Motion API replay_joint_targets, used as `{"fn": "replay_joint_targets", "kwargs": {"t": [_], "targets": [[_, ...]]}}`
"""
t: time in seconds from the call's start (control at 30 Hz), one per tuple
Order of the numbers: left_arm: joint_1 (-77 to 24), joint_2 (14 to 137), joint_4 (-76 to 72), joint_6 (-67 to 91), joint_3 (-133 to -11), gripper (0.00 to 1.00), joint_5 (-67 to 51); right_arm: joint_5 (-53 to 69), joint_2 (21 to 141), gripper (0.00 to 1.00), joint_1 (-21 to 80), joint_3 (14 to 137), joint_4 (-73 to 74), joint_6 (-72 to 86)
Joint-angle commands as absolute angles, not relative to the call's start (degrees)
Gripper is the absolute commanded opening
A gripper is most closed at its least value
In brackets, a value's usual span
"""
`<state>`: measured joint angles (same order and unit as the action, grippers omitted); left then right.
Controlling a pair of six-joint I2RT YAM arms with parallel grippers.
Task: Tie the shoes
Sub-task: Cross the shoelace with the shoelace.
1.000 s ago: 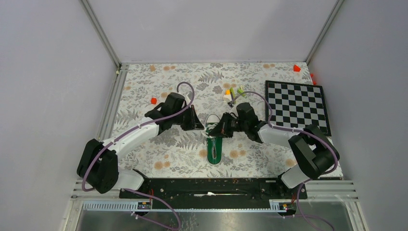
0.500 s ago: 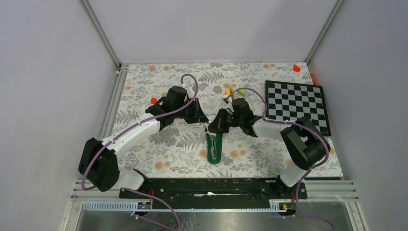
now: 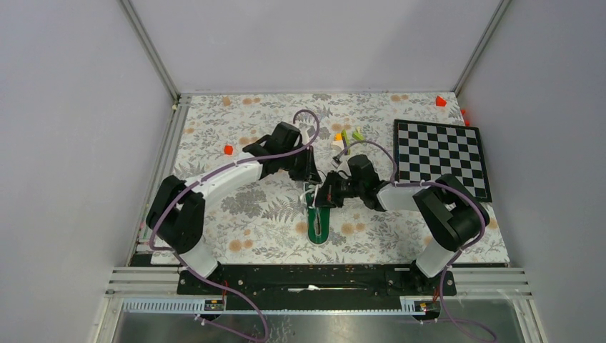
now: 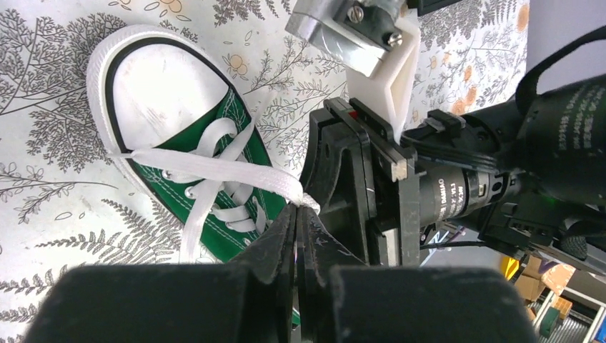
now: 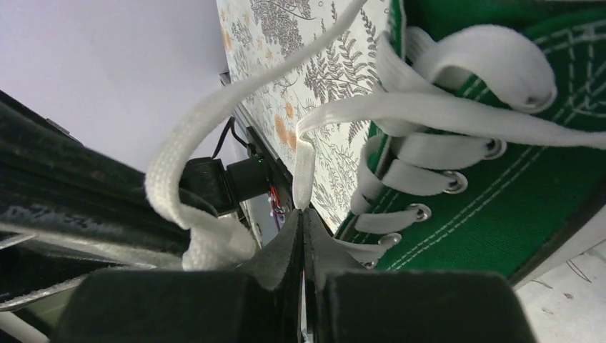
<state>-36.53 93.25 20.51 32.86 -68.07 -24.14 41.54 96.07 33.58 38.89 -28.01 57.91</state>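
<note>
Left gripper swings in beside the right gripper, each clenched on a white lace over the green sneaker: the crossing begins.

The sneaker lies on the table, left of a chessboard.

My overhead camera looks down from behind my arm bases onto the whole fern-printed table cover. My wrist cameras sit very close, facing each other across the small green canvas sneaker with white laces, which all three views share.
</note>
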Motion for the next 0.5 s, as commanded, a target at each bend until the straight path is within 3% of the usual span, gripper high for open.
{"fn": "replay_joint_targets", "kwargs": {"t": [0.0,0.33,0.47], "targets": [[-37.0,95.0,18.5,31.2,-72.8,0.09,-25.3,45.3,94.5,0.00,33.5,36.4,-34.0,60.2],[-37.2,93.3,25.0,30.2,-75.1,0.60,-17.0,46.5,98.3,0.00,33.5,32.2,-48.5,68.7],[-37.2,90.5,29.1,30.8,-75.3,0.69,-10.8,46.7,98.5,0.00,33.5,31.5,-51.7,70.5]]}}
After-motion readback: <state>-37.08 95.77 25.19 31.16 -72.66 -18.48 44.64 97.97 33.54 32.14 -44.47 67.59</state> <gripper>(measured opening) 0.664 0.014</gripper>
